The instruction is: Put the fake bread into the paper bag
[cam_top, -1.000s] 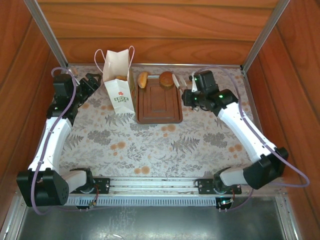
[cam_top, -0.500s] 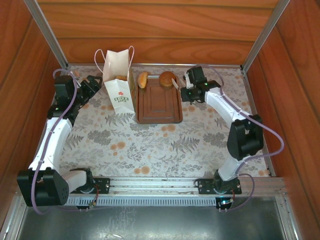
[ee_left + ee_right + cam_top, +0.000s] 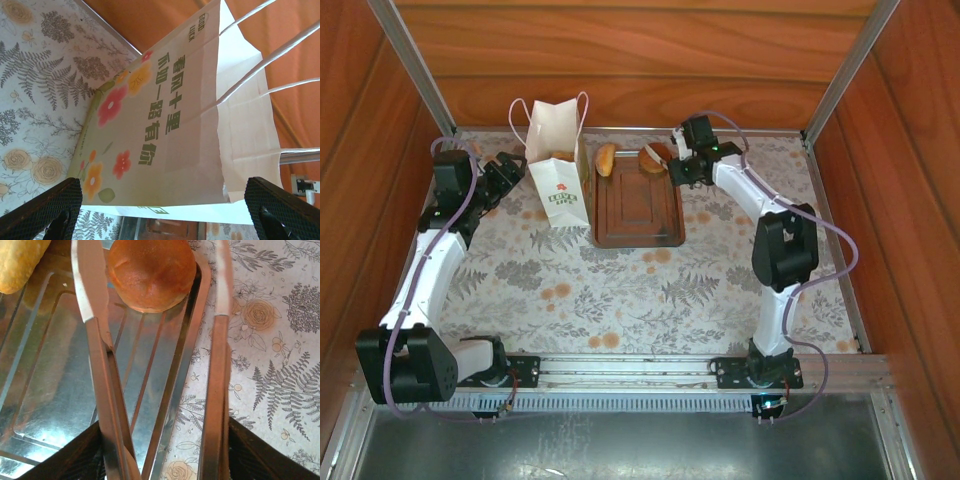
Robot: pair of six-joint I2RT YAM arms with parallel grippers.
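The flowered table [image 3: 620, 290] carries everything. The paper bag [image 3: 558, 178] stands upright at its far left, mouth up. The left tool [image 3: 506, 167] sits just beside the bag's side panel, fingers spread wide and gripping nothing I can make out.

Just right of the bag lies the brown tray [image 3: 638, 210], its long axis running away from the arms. Two pieces of fake bread [image 3: 606, 158] sit at its far end.

The right tool [image 3: 160, 457] is clenched on the metal tongs [image 3: 100, 355] (their two arms press against its fingers). The tongs point straight at the round brown bun [image 3: 151, 272], which lies dead ahead between the parted blades, near their tips. Whether either blade touches it I cannot tell. The yellow roll [image 3: 17, 260] lies off to the left of the blades, on the bag's side.

The right arm is plainly the nearer one, so the squeeze should fall across the bun, followed by a carry leftward to the bag.
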